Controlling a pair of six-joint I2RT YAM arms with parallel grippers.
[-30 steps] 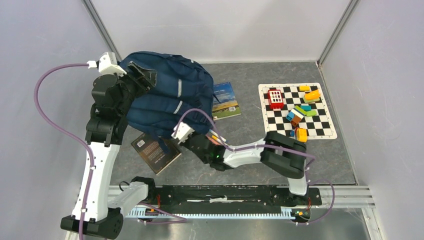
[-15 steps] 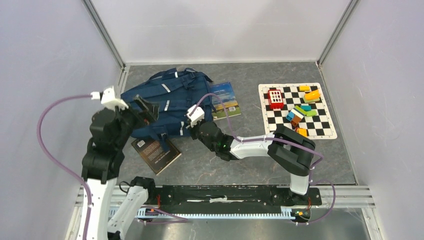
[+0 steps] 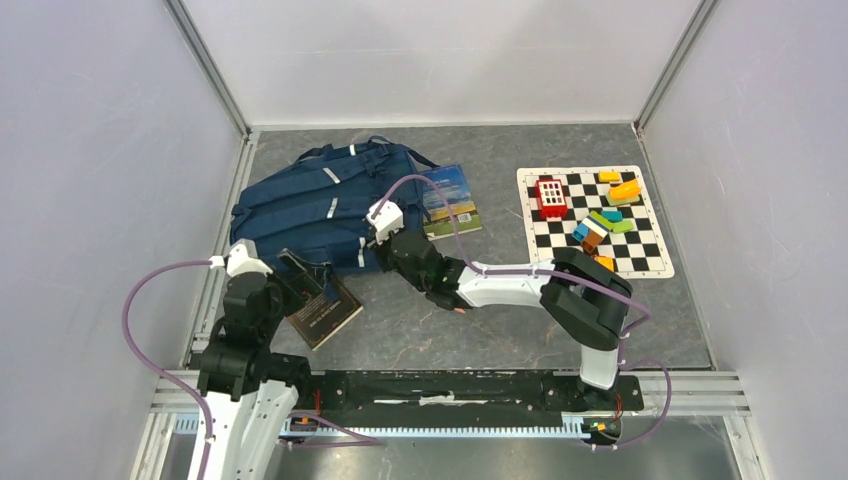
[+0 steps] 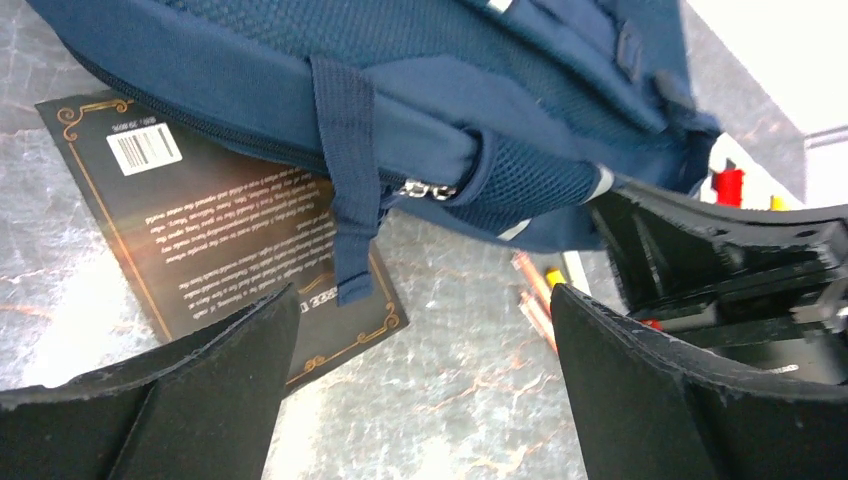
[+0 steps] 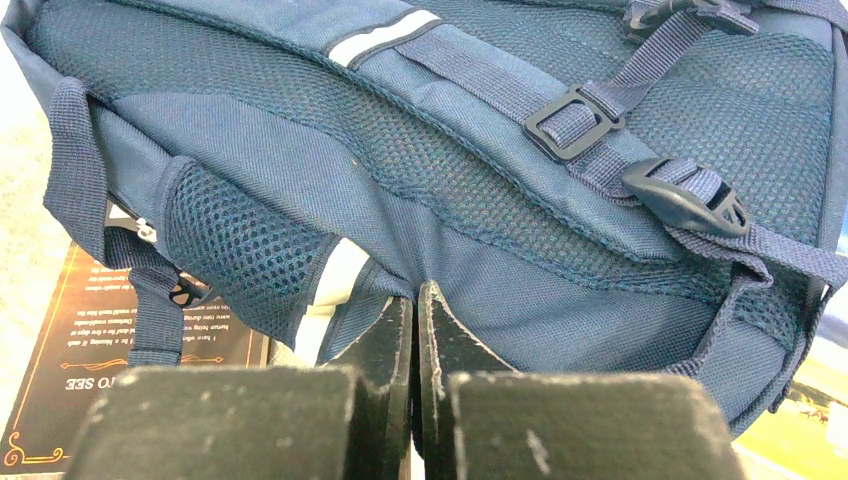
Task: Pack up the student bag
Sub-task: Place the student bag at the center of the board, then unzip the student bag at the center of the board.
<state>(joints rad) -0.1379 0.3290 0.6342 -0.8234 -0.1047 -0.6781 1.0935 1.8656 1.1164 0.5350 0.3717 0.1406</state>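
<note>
The student bag, navy with grey strips, lies at the back left, straps side up, its near right edge held up by my right gripper. It also fills the left wrist view and the right wrist view. My right gripper is at the bag's near right edge. Its jaws are shut with a fold of bag fabric pinched at the tips. My left gripper is open and empty, low over a black book that lies half under the bag's near edge. In its own view it is short of the bag's hanging strap.
A blue landscape book lies right of the bag. A checkered mat with coloured blocks and a red toy lies at the right. Pens lie on the table near the bag's corner. Walls close in left, back and right.
The bag, still raised a second ago, now lies on the table with its near right edge held up. My left gripper has let go and pulled back towards the near edge. My right gripper moved back with the bag.
</note>
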